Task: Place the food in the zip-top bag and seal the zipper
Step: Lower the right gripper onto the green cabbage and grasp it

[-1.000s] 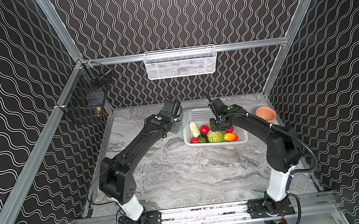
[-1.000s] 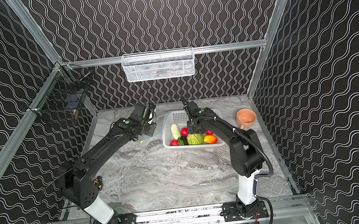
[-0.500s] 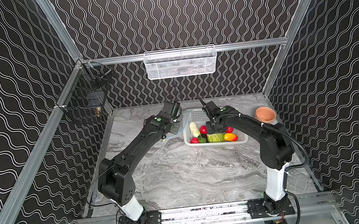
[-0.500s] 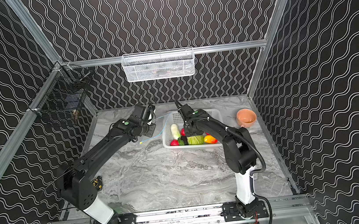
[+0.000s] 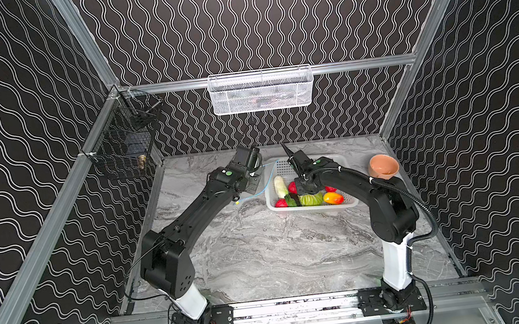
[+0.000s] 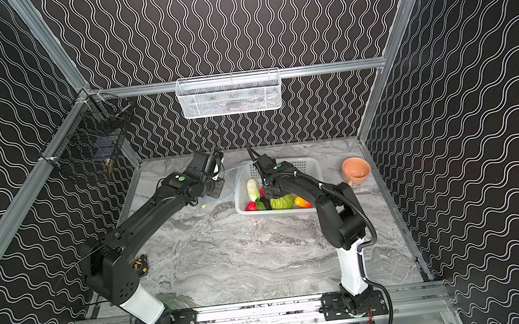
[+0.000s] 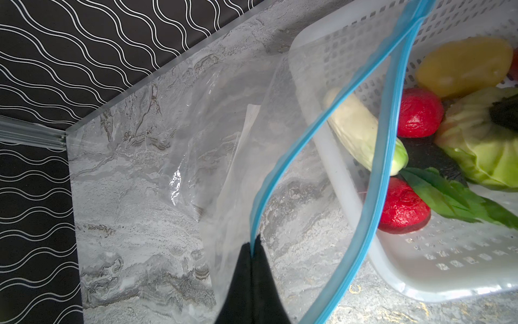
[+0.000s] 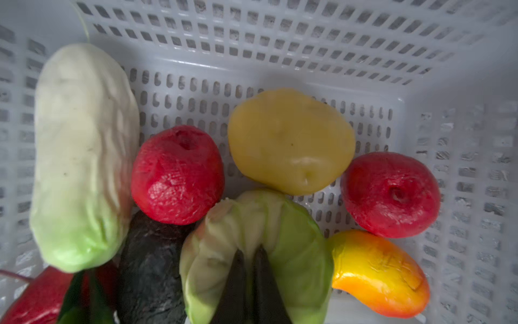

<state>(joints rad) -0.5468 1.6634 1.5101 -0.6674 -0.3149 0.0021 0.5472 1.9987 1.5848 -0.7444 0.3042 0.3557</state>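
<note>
Right wrist: basket (image 8: 308,42) holds food (image 8: 291,140); right fingers (image 8: 235,286) seemingly pinch cabbage (image 8: 297,238); left wrist: left fingers (image 7: 241,280) clenched on zip-top bag (image 7: 224,140) zipper (image 7: 390,134).

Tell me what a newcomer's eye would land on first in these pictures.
The bright toy fruit and vegetables piled in the white basket at the back of the marble table stand out first. The right gripper is pinched on the green cabbage there, while the left gripper pinches the blue strip of the clear bag, holding its mouth open beside the basket.
</note>
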